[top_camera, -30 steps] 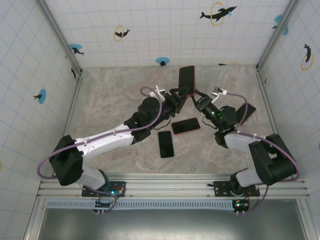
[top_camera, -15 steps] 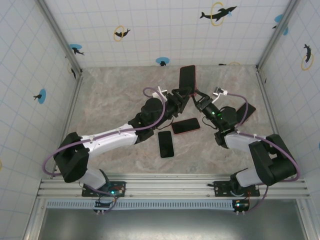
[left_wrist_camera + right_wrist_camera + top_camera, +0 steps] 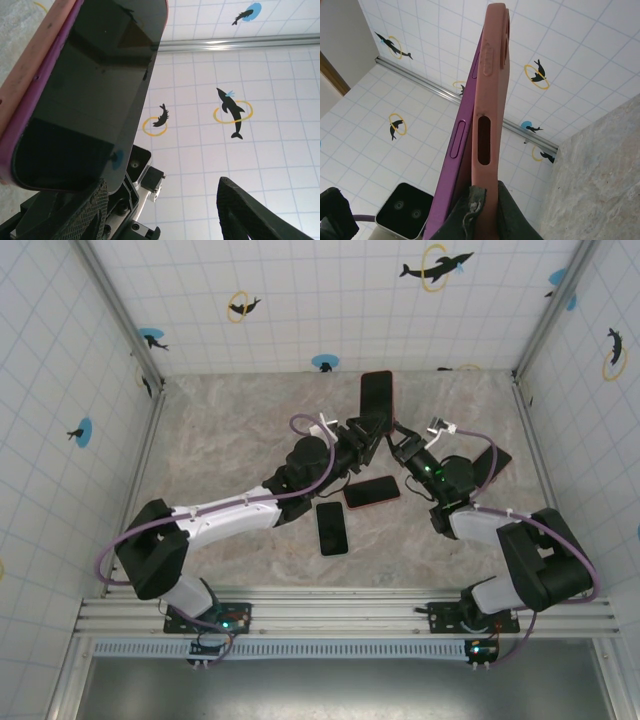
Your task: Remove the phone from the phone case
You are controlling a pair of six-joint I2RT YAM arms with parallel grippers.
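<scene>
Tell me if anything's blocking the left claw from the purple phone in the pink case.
Nothing visible does. The open left claw sits right beside the purple phone, whose pink phone case the right claw pinches upright.

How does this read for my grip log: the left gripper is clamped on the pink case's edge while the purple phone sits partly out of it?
Wrong arm: the right gripper is clamped on the pink case at its edge, as the right wrist view shows. The purple phone does sit partly out.
</scene>
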